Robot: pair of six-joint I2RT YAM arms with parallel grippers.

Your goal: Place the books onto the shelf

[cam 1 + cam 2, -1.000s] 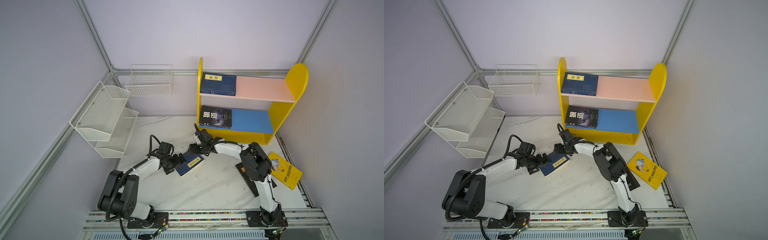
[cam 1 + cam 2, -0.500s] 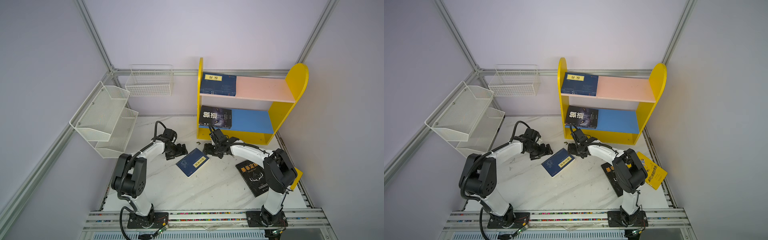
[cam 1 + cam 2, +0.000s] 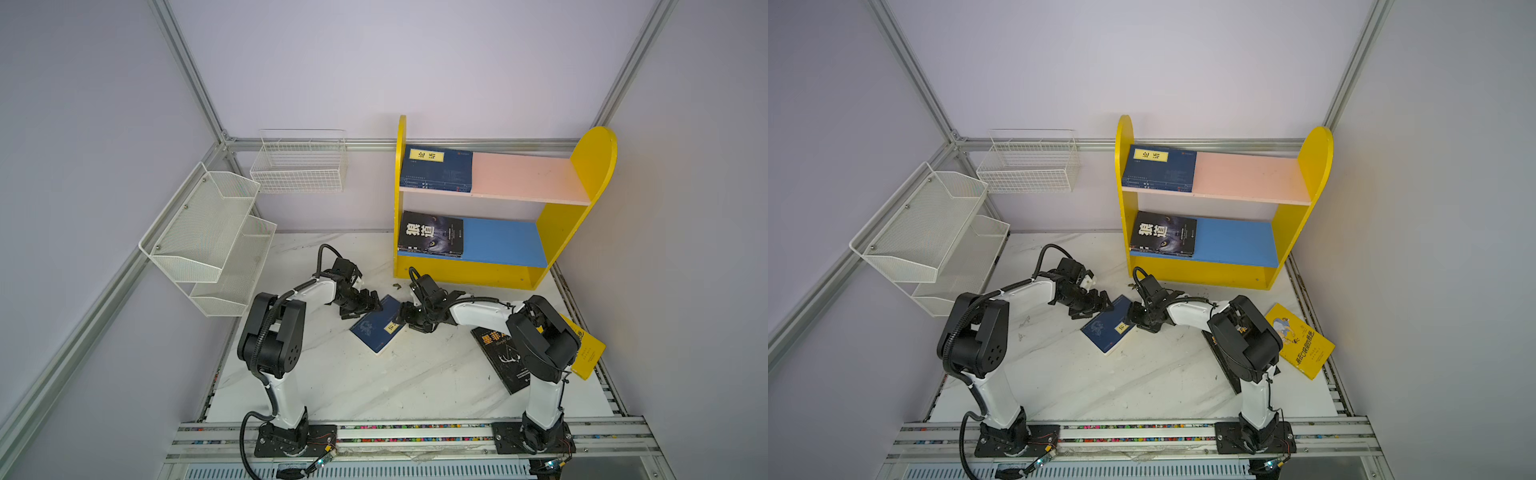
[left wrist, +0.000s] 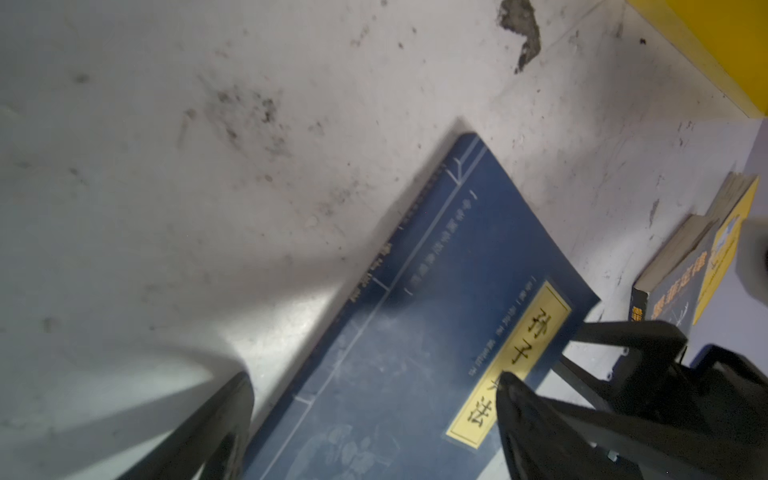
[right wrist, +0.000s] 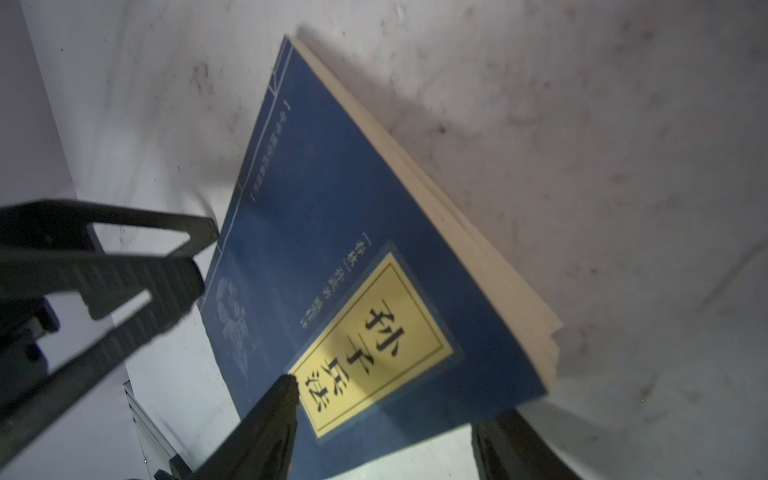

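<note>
Black book (image 3: 498, 361) half hidden beneath the right arm (image 3: 540, 345).

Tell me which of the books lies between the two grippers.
The navy book on the table; the black book and yellow book lie farther right.

A white mesh rack (image 3: 199, 224) with two tiers hangs on the left wall. Near it, a white wire basket (image 3: 299, 166) hangs on the back wall. The marble surface (image 3: 374, 386) has grey veins and dark smudges. A metal rail (image 3: 415, 432) runs along its front edge.
</note>
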